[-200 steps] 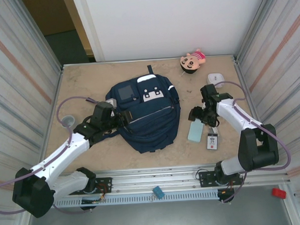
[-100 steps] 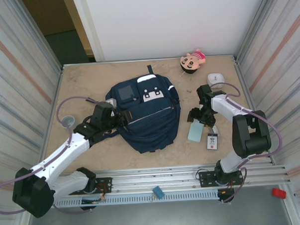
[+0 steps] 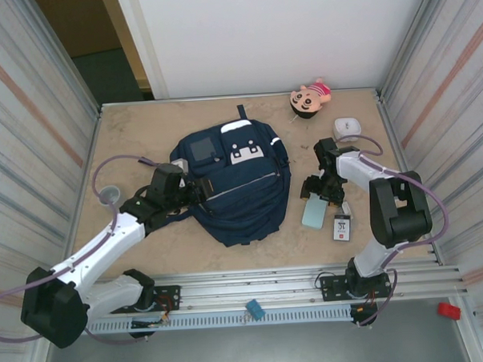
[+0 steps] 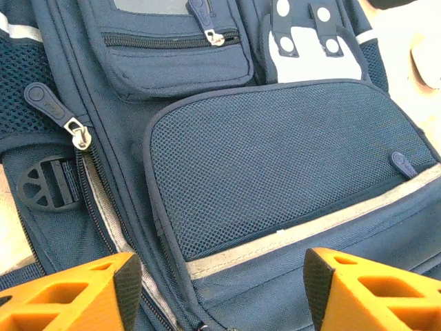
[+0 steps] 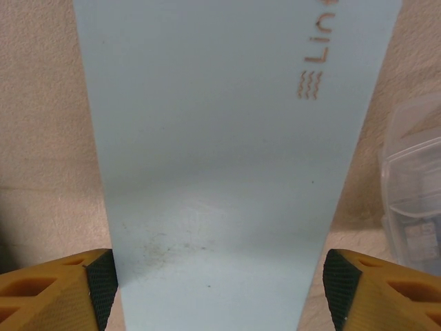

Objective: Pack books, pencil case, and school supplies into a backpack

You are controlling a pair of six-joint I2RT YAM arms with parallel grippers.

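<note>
Left gripper: jaws open above your backpack, table centre.
Right gripper: jaws open, straddling your pencil case near the table's right edge.

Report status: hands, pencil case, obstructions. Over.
Left hand open over backpack, which looks zipped. Right hand straddling pencil case on table, grip unconfirmed. White pack beside case.

backpack spilling past every edge up close, pencil case running off top and bottom, print on white pack looking too tiny to read
</note>
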